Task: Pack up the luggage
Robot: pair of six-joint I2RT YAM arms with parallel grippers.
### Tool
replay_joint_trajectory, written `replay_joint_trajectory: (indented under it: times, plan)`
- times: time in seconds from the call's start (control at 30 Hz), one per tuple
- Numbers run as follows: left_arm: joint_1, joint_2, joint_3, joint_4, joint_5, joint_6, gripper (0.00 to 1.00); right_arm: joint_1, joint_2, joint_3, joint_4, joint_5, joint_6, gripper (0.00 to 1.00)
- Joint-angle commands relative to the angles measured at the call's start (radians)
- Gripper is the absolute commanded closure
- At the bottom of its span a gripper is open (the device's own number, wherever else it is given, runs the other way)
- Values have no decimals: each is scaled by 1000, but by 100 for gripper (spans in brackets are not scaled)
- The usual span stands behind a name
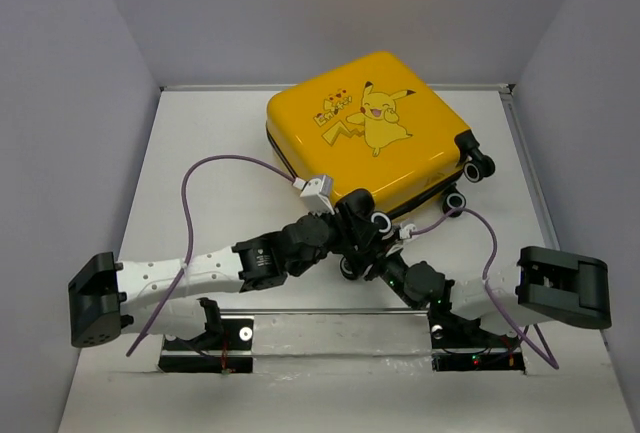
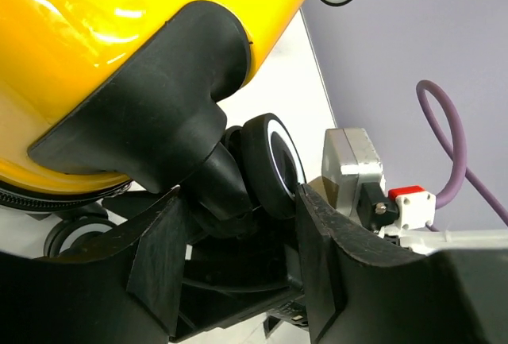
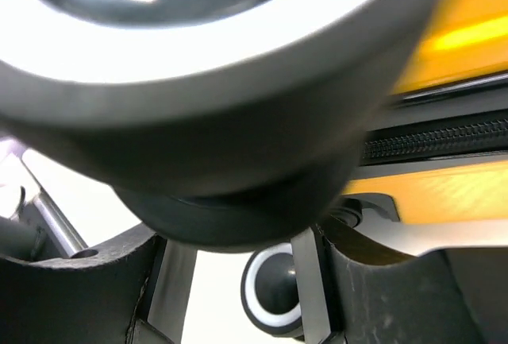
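- luggage (image 1: 365,118) lies flat and zipped shut toward the far side of the surface (image 1: 215,123), Pikachu side up; no idea what's inside
- we reckon the shell's stiff, glossy and slippery, so flat faces are poor grabs; edges, zipper seam or caster housings look better
- left tool (image 2: 238,217) has jaws apart around a caster wheel (image 2: 270,165) at the near corner; can't tell if it's pinching
- right tool (image 3: 238,284) stands apart too, another wheel blurred right up close
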Motion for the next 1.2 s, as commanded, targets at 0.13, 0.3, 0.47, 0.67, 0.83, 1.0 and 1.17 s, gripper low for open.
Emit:
replay_joint_trajectory:
  times: [0.13,0.3,0.47,0.67,0.83,1.0,1.17]
  plan:
    - [48,19,49,168,43,170,94,-3,-64,-49,88,234,49,55]
    - [66,30,51,196,81,171,94,-3,-158,4,-123,265,93,58]
    - [66,42,52,228,106,178,94,-3,-132,21,-85,262,23,48]
    - [66,73,60,245,146,177,94,-3,-43,37,-2,230,24,50]
    - [66,74,57,256,155,176,94,-3,40,75,47,211,-20,62]
    - [66,73,61,257,175,181,94,-12,103,75,178,257,-66,62]
    - [66,74,64,256,181,184,94,-12,149,72,305,280,-132,64]
